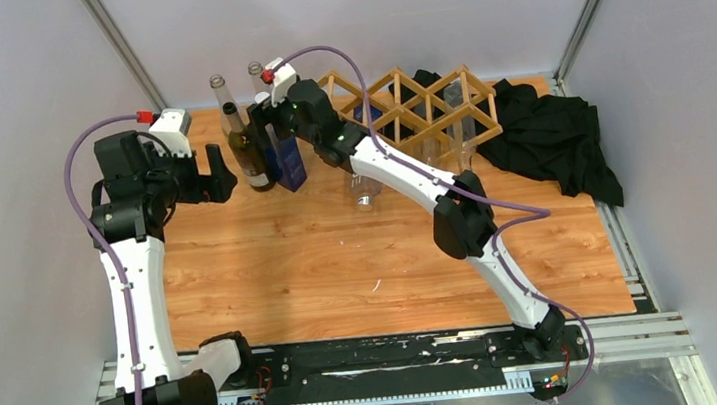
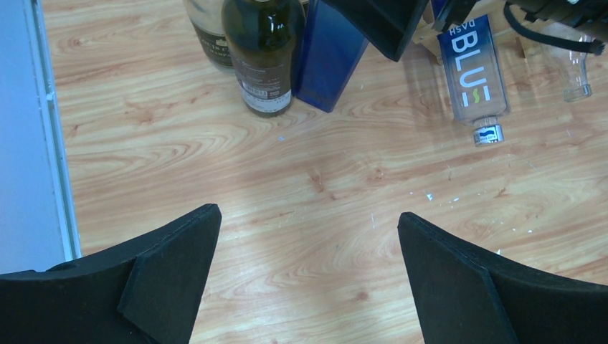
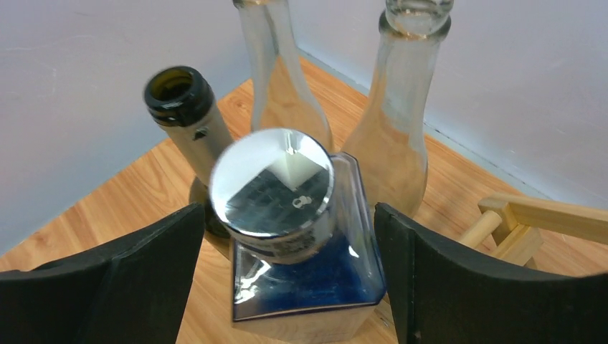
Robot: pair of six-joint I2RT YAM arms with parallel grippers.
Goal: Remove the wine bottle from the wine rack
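The wine rack (image 1: 425, 105), a light wooden lattice, stands at the back of the table; one corner (image 3: 538, 215) shows in the right wrist view. A blue square wine bottle (image 1: 290, 159) with a silver cap (image 3: 276, 183) stands upright on the table left of the rack. My right gripper (image 1: 273, 123) (image 3: 287, 211) is open, one finger on each side of the blue bottle's shoulder, with a gap on the left side. My left gripper (image 1: 221, 172) (image 2: 308, 218) is open over bare wood, left of the bottles, holding nothing.
A dark bottle (image 1: 246, 149) (image 2: 264, 50) and two clear bottles (image 3: 276, 72) (image 3: 401, 107) stand close behind and beside the blue one. A clear labelled bottle (image 2: 473, 72) lies in the rack. Another clear bottle (image 1: 456, 112) sits in the rack. Black cloth (image 1: 548, 132) lies at the back right.
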